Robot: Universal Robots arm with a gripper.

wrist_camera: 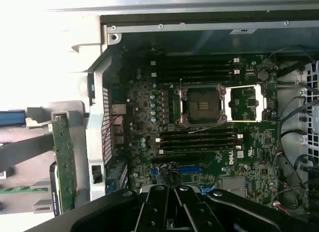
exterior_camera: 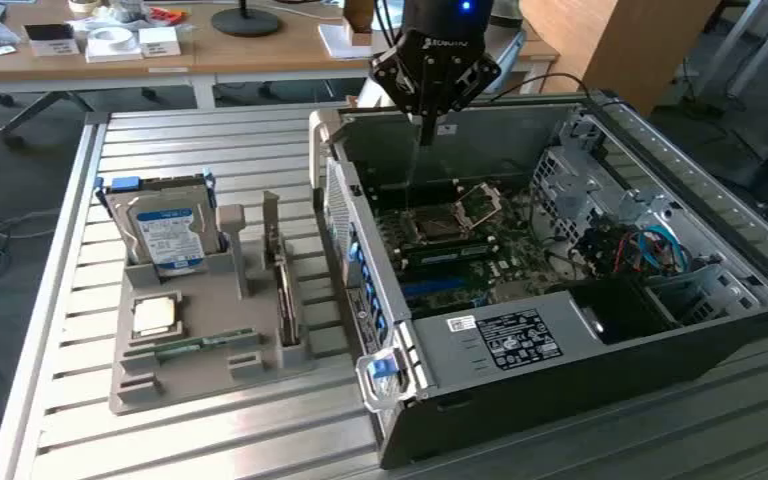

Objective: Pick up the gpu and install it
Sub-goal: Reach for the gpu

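Observation:
The gpu stands on edge in a grey holder on the slatted table, at the exterior view's left of the open computer case. Its narrow metal bracket points up at the far end. In the wrist view the gpu is a thin green strip beside the case wall. My gripper hangs over the far side of the case, above the motherboard, well apart from the gpu. Its fingers meet at a point with nothing between them.
The holder also carries a silver hard drive with a blue label, a processor chip and a green memory stick. On the motherboard sit an open processor socket and a blue slot. Cables fill the case's right side.

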